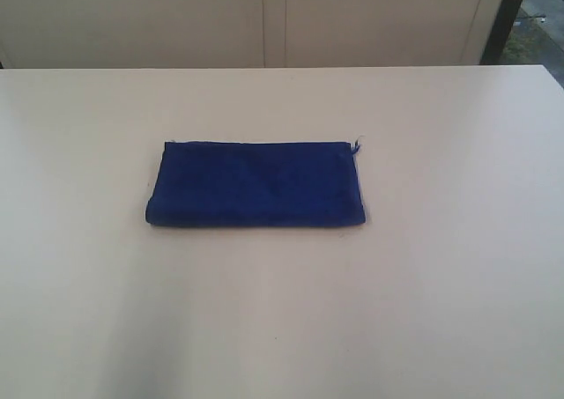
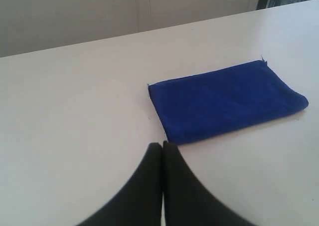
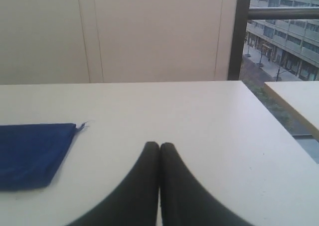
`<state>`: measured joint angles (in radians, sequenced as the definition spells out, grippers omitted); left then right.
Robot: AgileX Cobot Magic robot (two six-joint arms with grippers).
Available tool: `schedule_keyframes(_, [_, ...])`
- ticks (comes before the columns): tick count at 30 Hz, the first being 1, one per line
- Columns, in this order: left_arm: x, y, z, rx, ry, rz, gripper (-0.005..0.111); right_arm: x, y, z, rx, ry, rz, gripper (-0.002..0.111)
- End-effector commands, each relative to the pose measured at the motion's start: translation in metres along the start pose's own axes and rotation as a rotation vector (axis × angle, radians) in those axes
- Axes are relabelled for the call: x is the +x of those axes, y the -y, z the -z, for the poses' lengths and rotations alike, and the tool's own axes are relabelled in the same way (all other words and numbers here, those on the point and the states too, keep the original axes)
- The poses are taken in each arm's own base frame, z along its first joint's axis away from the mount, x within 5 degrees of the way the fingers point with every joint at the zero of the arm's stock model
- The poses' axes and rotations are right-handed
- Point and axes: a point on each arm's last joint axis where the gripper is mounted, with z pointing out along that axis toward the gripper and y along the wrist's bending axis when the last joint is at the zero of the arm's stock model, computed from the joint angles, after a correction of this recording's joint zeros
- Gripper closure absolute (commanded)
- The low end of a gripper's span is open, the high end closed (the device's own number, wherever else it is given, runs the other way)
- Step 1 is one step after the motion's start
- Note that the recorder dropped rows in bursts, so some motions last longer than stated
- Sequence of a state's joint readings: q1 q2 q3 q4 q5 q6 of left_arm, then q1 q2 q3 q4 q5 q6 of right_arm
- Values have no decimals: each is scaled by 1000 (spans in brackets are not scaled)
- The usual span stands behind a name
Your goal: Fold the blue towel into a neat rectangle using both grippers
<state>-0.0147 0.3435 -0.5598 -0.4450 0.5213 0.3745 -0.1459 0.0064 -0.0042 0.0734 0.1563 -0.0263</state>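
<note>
Blue towel (image 1: 256,185) lies folded as a flat rectangle at the centre of the white table (image 1: 441,311), and the left gripper (image 2: 162,145) and right gripper (image 3: 159,145) sit over bare table clear of it, jaws pressed together, holding nothing.

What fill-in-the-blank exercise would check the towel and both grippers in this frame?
1. The blue towel lies on the white table, folded into a flat ____.
2. The left gripper and the right gripper are both ____, holding nothing.
3. Neither gripper shows in the ____ view.

Missing words: rectangle; shut; exterior.
</note>
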Motion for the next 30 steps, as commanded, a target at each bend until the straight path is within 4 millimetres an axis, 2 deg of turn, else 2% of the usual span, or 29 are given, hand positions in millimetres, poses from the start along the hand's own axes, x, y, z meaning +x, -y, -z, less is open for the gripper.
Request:
schedule_keyframes(1, [1,1,0,6,3,8,107,11,0,1,2,-111,-3,108])
schedule_keyframes(4, [1,1,0,6,3,8,107,18,0,2,1,-186,-3,108])
schedule_keyframes(30, [1,1,0,6,3,8,107,18,0,2,1,-186,-3,108])
